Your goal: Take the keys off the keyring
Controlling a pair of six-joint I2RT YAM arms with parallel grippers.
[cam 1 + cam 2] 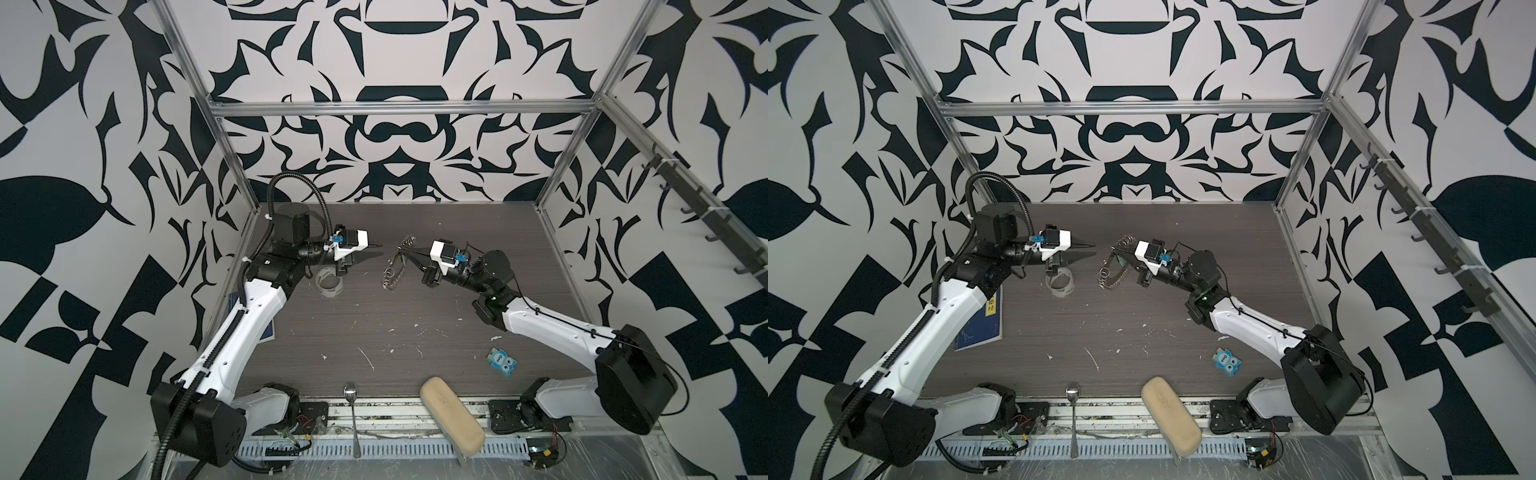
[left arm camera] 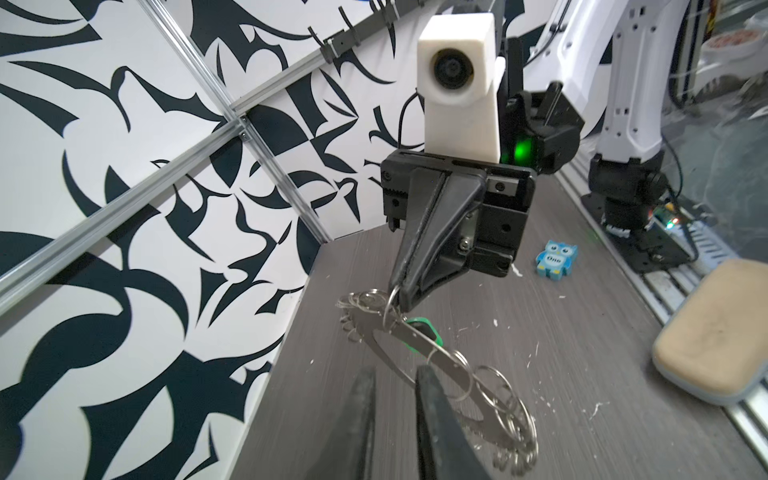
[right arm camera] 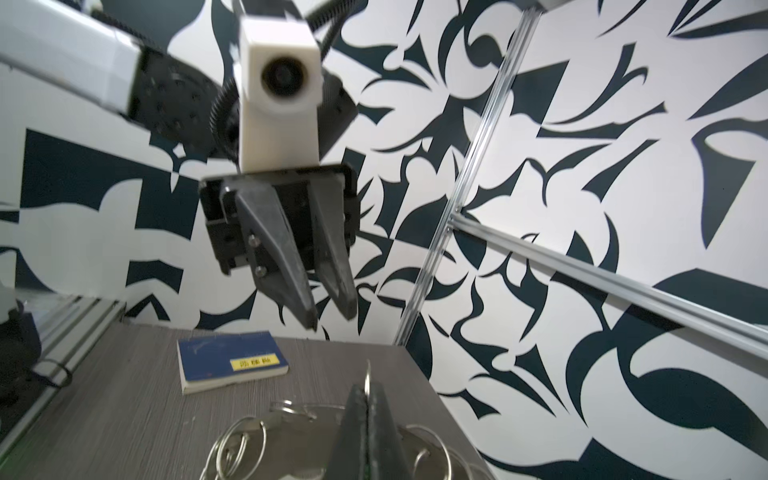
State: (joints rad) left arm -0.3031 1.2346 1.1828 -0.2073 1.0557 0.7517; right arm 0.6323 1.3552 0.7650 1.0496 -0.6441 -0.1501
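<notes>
Grey tabletop [image 1: 374, 324], mid-frame: right fingers [image 2: 440, 232] clenched on keyring [image 2: 451, 365] rim; left fingers [image 3: 282, 249] parted, empty; should pinch green key [image 2: 422, 328], slide off gently

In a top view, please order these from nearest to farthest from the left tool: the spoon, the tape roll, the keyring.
1. The keyring, hanging just right of the left tool, pinched by the right tool.
2. The tape roll, lying below and left of it.
3. The spoon, far off at the front edge.

keyring [image 3: 297, 436] cut off at btm edge, green key [image 2: 422, 327] partly hidden
</notes>
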